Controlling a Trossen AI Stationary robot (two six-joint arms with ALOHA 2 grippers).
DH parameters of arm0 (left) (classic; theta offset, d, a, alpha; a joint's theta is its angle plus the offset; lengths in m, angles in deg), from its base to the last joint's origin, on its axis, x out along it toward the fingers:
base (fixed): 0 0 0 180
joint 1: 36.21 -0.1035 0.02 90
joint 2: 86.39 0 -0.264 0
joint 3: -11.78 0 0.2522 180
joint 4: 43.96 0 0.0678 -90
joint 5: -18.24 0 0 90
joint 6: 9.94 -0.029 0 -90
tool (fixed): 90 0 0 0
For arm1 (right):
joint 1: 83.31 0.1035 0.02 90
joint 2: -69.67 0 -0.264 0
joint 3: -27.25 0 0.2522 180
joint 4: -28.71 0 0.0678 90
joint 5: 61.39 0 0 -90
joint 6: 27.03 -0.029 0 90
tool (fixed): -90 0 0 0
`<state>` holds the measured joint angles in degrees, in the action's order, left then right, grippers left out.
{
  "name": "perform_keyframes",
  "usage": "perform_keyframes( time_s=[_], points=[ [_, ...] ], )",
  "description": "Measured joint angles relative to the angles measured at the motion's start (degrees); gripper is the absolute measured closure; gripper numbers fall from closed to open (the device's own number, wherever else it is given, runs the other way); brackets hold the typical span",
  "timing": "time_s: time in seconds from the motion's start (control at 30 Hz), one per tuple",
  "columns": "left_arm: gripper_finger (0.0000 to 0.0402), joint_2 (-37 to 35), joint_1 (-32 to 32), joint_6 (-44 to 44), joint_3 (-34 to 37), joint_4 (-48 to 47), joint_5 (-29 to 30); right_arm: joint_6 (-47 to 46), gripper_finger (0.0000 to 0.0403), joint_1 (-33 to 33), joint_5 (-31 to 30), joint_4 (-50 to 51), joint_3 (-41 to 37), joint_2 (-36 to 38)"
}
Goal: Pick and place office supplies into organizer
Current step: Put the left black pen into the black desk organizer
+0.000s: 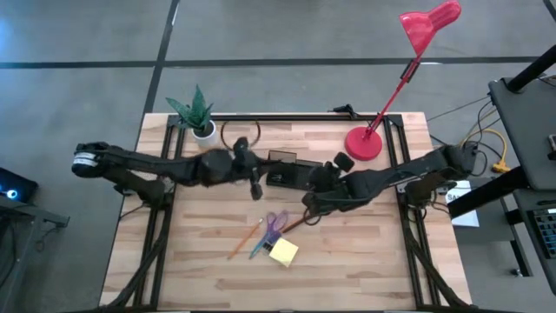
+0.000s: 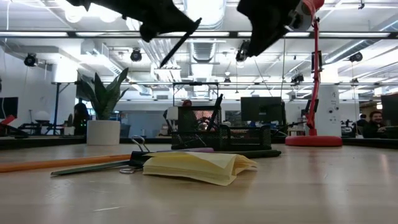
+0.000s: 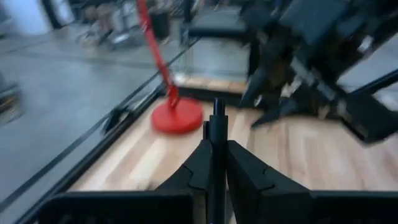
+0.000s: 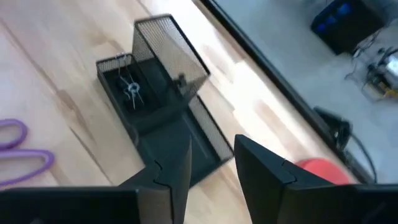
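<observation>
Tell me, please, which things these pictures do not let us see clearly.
- High view: the organizer is mostly covered by both arms; its contents cannot be read.
- Low view: both grippers are cut off by the top edge.
- Left wrist view: the pen in the left gripper runs out of frame at the bottom.
- Right wrist view: the scissors are cut by the edge; only purple handles show.

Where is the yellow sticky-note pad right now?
In the high view, the sticky-note pad lies on the table's near-centre, beside the purple-handled scissors, in front of the organizer.
</observation>
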<state>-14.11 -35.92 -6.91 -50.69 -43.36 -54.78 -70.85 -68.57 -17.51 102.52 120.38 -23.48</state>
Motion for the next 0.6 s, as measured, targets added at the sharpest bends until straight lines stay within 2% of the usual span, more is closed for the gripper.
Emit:
perform_keyframes(
  time_s=[0.17, 0.37, 0.6],
  points=[
    [0.0386, 2.6, -7.4, -1.8, -0.1, 6.9, -11.3, -5.8, 0.0291, 0.4, 0.8, 0.3, -4.1, 3.6],
    [0.0386, 6.9, -14.0, -2.2, -0.2, 14.1, -19.6, -5.8, 0.0294, 0.5, 1.1, -1.1, -6.2, 4.0],
    [0.0386, 15.6, -19.7, -2.5, -0.2, 23.6, -29.2, -5.7, 0.0295, -1.8, 1.2, -3.8, -6.3, 2.4]
  ],
)
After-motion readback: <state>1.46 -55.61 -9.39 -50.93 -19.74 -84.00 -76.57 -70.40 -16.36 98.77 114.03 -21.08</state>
